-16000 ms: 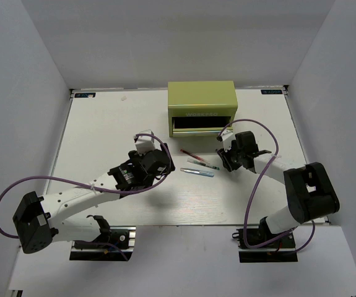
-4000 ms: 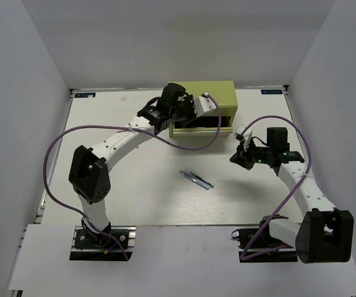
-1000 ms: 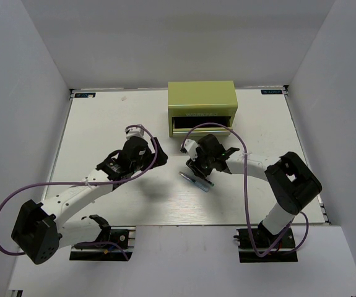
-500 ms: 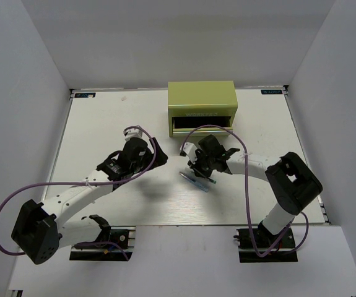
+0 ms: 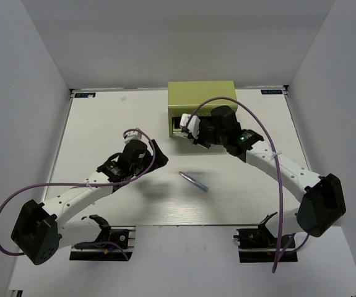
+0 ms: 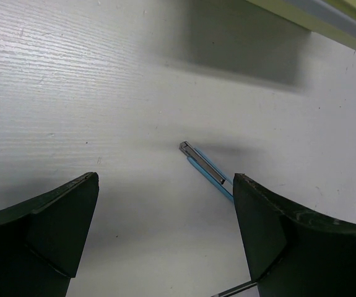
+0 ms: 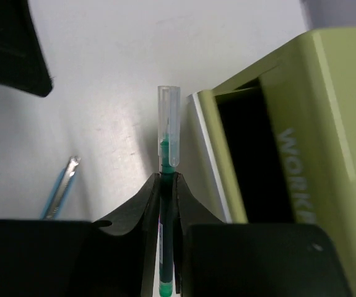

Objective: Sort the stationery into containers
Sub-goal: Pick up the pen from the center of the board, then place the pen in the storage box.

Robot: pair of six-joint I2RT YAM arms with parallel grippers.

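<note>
My right gripper [image 5: 196, 131] is shut on the teal-green pen [image 7: 168, 146], whose clear cap sticks out past the fingertips [image 7: 153, 193]. It holds the pen just in front of the open drawer [image 7: 210, 162] of the yellow-green WORKPRO chest [image 5: 202, 99]. The pale blue-silver pen [image 5: 194, 181] lies alone on the table; it also shows in the left wrist view [image 6: 207, 172] and in the right wrist view [image 7: 60, 189]. My left gripper [image 5: 153, 154] is open and empty, left of that pen; its fingers [image 6: 54, 223] stand wide apart. The red and white pens are out of view.
The chest [image 7: 314, 111] stands at the table's far middle, its dark drawer opening facing the arms. White walls close in the table on three sides. The left arm's purple cable [image 5: 17, 192] loops near its base.
My right gripper has lifted the teal-green pen off the table's middle and carried it back to the chest's open drawer. One pen is left on the table. The left arm has barely moved.
</note>
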